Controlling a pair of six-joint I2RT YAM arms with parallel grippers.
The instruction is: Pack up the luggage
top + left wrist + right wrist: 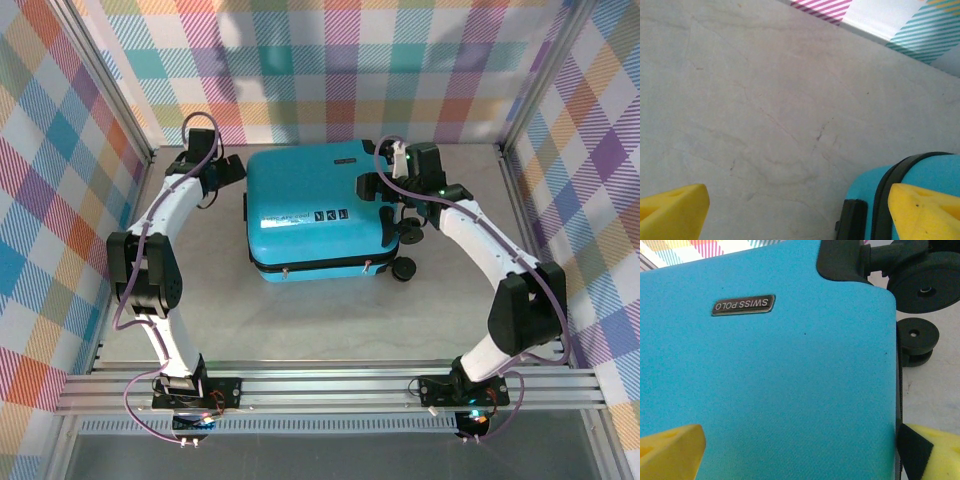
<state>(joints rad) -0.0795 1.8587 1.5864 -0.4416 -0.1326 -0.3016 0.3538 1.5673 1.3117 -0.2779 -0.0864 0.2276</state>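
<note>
The left gripper (pixel 228 172) hangs just off the far-left corner of the luggage (pixel 320 215). Its jaws are spread wide and empty: in its wrist view one yellow finger (pixel 922 210) sits over the corner's black seam, the other over bare table (pixel 330 320). The luggage lies flat in the middle of the table, lid shell down on base shell, with the black zipper seam (pixel 320 265) running along its near edge. Whether that zipper is fully drawn is too small to tell. No clothes are in sight, so I judge the step to be work on the closed shell, either finishing the closing or about to open it. Whichever it is, the next move calls for finding the zipper pull or a shell edge, not the smooth top. The right gripper (pixel 385 185) hovers over the luggage's right edge, also wide and gripping nothing, above the blue surface by the label (pixel 742 305). The widest free room is on the near side of the luggage. The far side is close to the back wall, and the black wheels (pixel 405 268) jut out at the right.
</note>
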